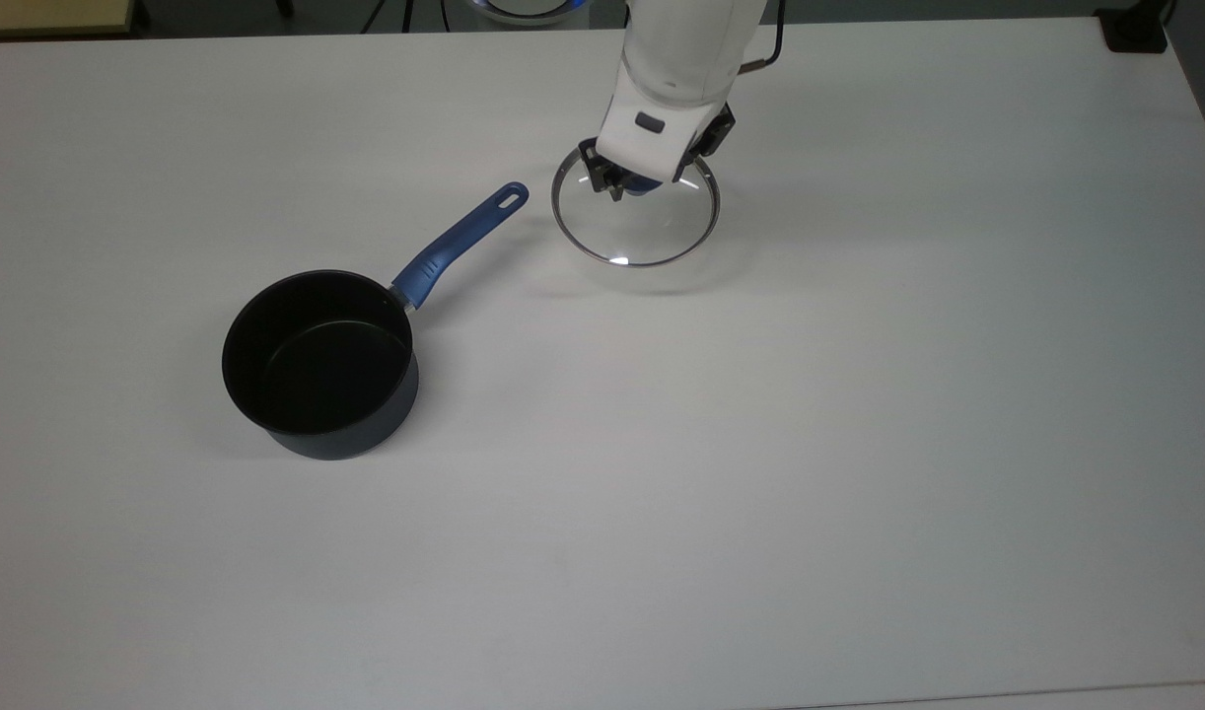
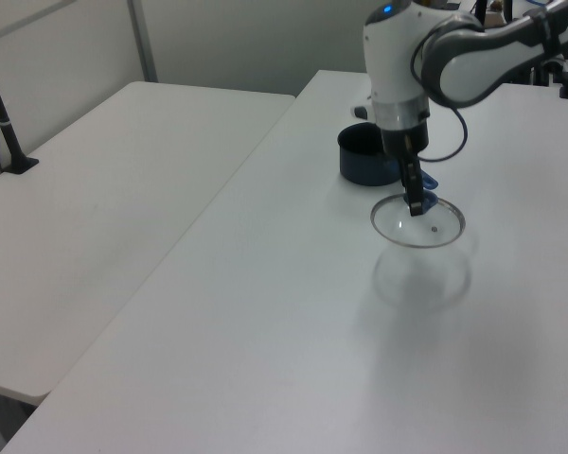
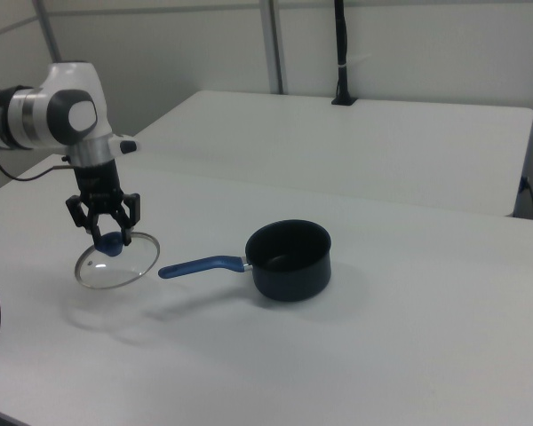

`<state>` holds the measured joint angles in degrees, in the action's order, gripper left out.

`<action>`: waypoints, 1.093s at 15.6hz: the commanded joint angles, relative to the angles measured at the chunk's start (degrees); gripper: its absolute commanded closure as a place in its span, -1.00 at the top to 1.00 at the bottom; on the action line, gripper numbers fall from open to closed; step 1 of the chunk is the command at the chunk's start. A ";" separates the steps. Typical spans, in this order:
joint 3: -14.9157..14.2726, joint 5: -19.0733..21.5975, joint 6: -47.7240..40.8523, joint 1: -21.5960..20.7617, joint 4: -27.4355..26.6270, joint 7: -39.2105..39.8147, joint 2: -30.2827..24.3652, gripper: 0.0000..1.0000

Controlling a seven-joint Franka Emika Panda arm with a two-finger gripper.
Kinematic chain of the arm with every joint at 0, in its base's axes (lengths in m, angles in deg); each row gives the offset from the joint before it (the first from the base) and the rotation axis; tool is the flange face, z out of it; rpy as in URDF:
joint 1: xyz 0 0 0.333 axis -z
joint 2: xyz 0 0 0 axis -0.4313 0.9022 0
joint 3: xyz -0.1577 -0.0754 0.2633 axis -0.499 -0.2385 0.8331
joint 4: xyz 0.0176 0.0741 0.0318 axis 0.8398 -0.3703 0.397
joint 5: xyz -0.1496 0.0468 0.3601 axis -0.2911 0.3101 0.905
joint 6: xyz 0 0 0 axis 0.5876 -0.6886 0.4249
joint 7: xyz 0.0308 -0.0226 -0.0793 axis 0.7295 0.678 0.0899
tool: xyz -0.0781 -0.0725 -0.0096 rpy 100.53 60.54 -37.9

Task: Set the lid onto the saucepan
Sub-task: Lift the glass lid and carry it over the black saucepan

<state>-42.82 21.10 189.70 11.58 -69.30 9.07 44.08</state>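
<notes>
White tabletop takes up the scene, and a second white table is seen beside it on the left view's left, with pale partition walls behind. Nearest in the top view, toward the top view's left, the saucepan is set upright on the table — a small black pot with a dark inside, its long blue handle angled up toward the top view's right, the slotted tip ending near the lid but apart from it. Farther back, the lid is seen as a clear glass disc with a thin steel rim. It is held clear of the table: in the left view a faint shadow lies on the surface below it, and in the right view the disc hangs tilted above its own shadow. The gripper is clenched on the lid's blue knob — one finger is seen on each side of it in the right view. Above it the white arm rises out of the frame. In the left view the saucepan is partly hidden behind the arm, just beyond the lid.
</notes>
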 commanded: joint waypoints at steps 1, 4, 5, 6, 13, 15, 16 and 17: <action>-1.81 1.51 -4.04 -0.35 4.18 -1.85 -0.49 0.07; -3.74 2.04 -4.14 -0.18 6.64 -1.85 -0.22 0.07; -4.45 2.04 -4.14 -0.09 7.61 -1.76 -0.05 0.07; -5.06 2.04 -3.88 0.43 8.31 -1.67 0.21 0.07; -9.19 1.60 -3.17 4.92 15.25 2.28 5.92 0.07; -9.55 1.69 -3.08 6.67 17.89 2.90 7.94 0.07; -9.55 1.60 -2.82 7.37 18.86 3.16 8.91 0.07; -9.64 1.60 -1.95 7.90 19.48 3.77 9.61 0.07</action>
<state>-51.84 21.81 187.56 18.33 -54.82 10.68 50.21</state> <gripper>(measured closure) 0.392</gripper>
